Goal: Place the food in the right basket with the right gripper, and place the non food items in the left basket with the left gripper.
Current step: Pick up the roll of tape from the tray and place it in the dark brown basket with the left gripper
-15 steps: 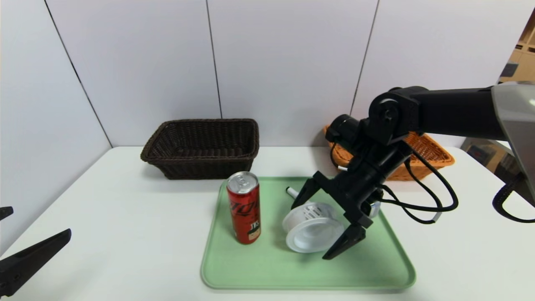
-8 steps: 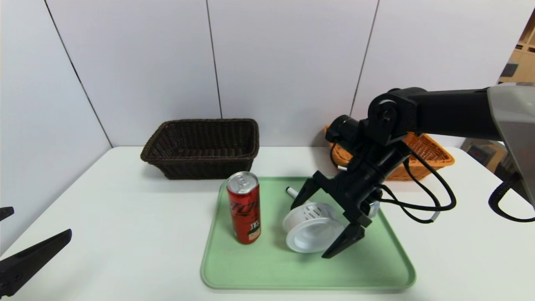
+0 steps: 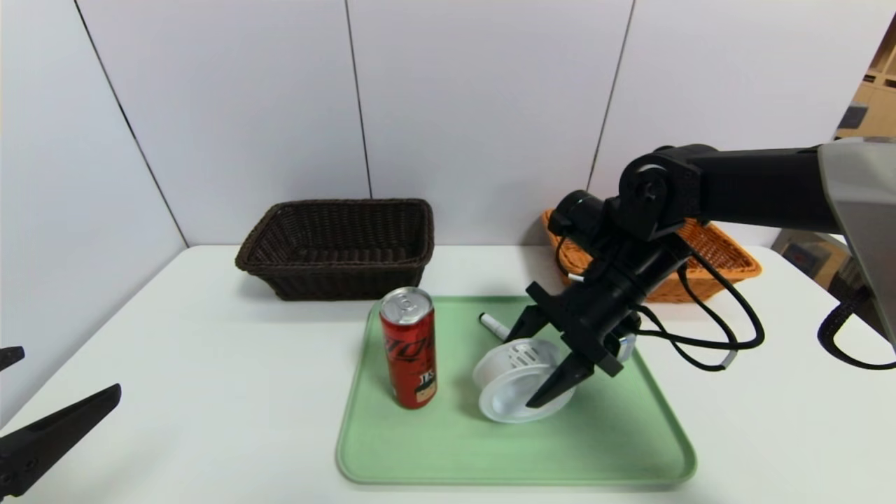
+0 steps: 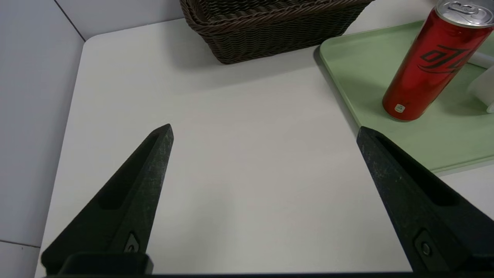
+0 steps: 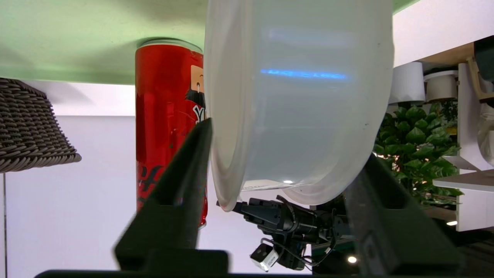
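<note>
The red can (image 3: 409,348) stands upright on the left part of the green tray (image 3: 448,448), in the middle of the head view, with the white strainer disc (image 3: 514,381) tipped on its side just to its right and the white marker (image 3: 494,325) lying behind that. The right gripper (image 3: 537,360) reaches down and leftward from the black arm at the right of the frame, and its fingers (image 3: 553,383) bracket the disc, one at the near rim, one at the far side. The right wrist view shows what the head view cannot: the fingers lie against both sides of the disc's body, so they look pinched on it. The left gripper (image 4: 264,133) hangs high over the bare white desk (image 3: 210,364) at the lower left, fingers spread wide. The dark basket (image 3: 339,245) sits at the back left of centre, the orange basket (image 3: 721,262) behind the right arm.
</note>
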